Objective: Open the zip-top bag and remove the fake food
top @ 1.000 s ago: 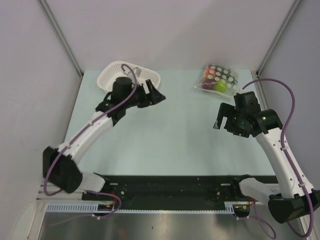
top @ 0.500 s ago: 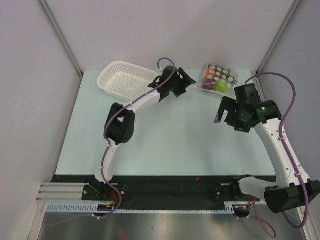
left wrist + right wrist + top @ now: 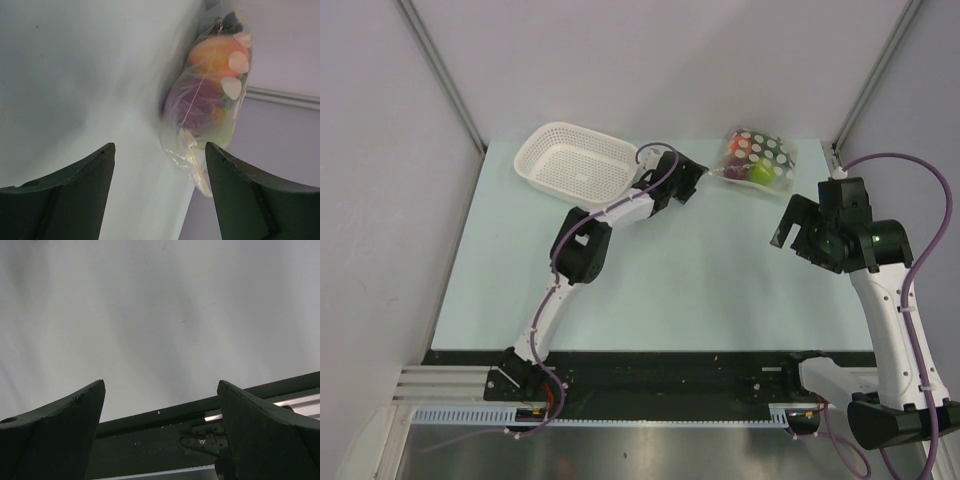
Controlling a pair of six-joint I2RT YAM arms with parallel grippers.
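The zip-top bag [image 3: 757, 160] lies at the table's far right, clear with a dark dotted panel. Through it the fake food shows: a lime-green ball [image 3: 760, 172] and, in the left wrist view, an orange fruit [image 3: 216, 54] and a purple piece [image 3: 192, 107]. My left gripper [image 3: 694, 178] reaches to the bag's left end and stands open [image 3: 158, 146]. The bag's crinkly end [image 3: 197, 167] lies just inside the right-hand finger [image 3: 235, 190], not pinched. My right gripper [image 3: 792, 225] hovers open [image 3: 161, 384] in front of the bag, facing the near rail, with nothing in it.
A white perforated basket [image 3: 575, 163] stands at the far left of the table, just left of my left forearm. The back wall rises right behind the bag. The black base rail [image 3: 165, 440] runs along the near edge.
My left arm swung from over the basket rightward and stretched out to the bag's left end. My right arm drew back to the right, away from the middle of the table.
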